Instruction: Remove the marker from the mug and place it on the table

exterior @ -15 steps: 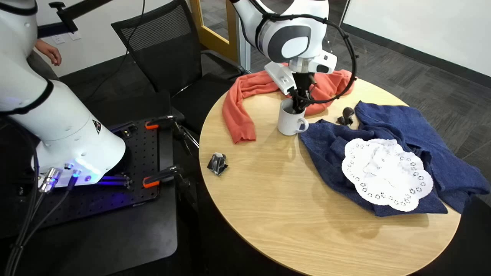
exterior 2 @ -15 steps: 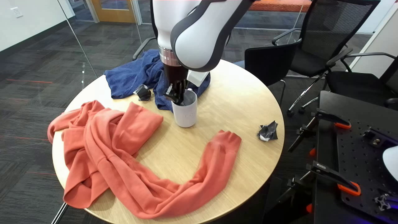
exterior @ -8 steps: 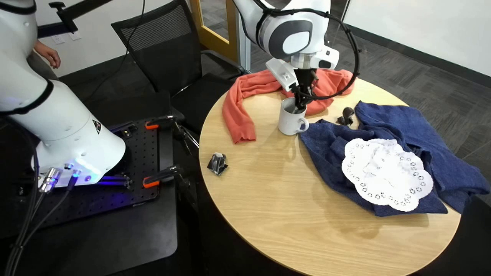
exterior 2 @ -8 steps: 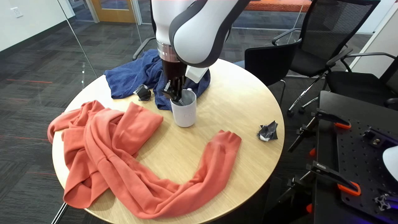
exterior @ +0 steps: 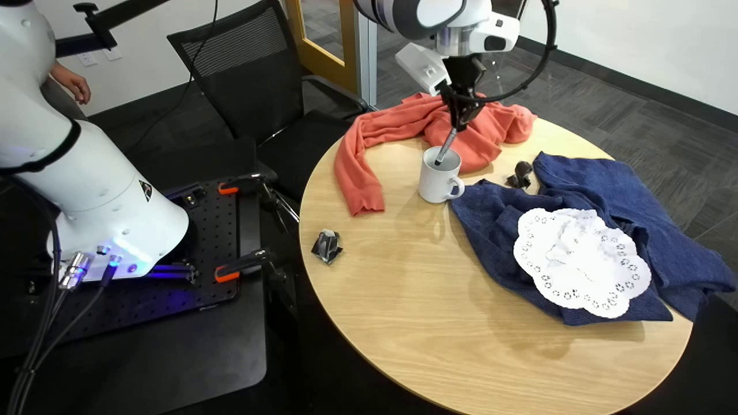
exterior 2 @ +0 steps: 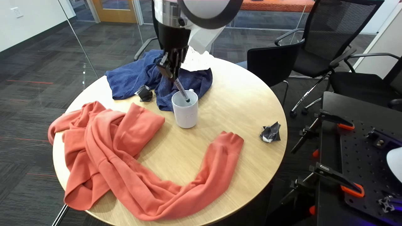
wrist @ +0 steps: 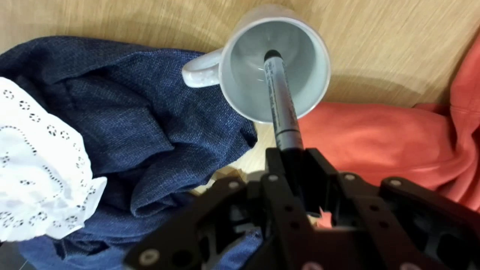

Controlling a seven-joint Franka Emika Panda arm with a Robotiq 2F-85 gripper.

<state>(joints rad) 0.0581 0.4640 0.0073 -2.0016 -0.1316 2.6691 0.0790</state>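
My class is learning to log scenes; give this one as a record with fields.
Held: slim grey dark-tipped marker, slanting
Holder: black jointed pincer, closed on marker's upper end
Container: glossy white cylindrical mug, upright, marker's lower end at its mouth
Support: round light-wood table
Nearby: rumpled coral garment; crumpled navy cloth under white lacy doily

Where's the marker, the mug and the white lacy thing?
Marker (wrist: 281, 96): in the wrist view, on its pale barrel.
Mug (exterior: 435, 183): in an exterior view, on its outer wall.
White lacy doily (exterior: 582, 263): in an exterior view, near its middle.
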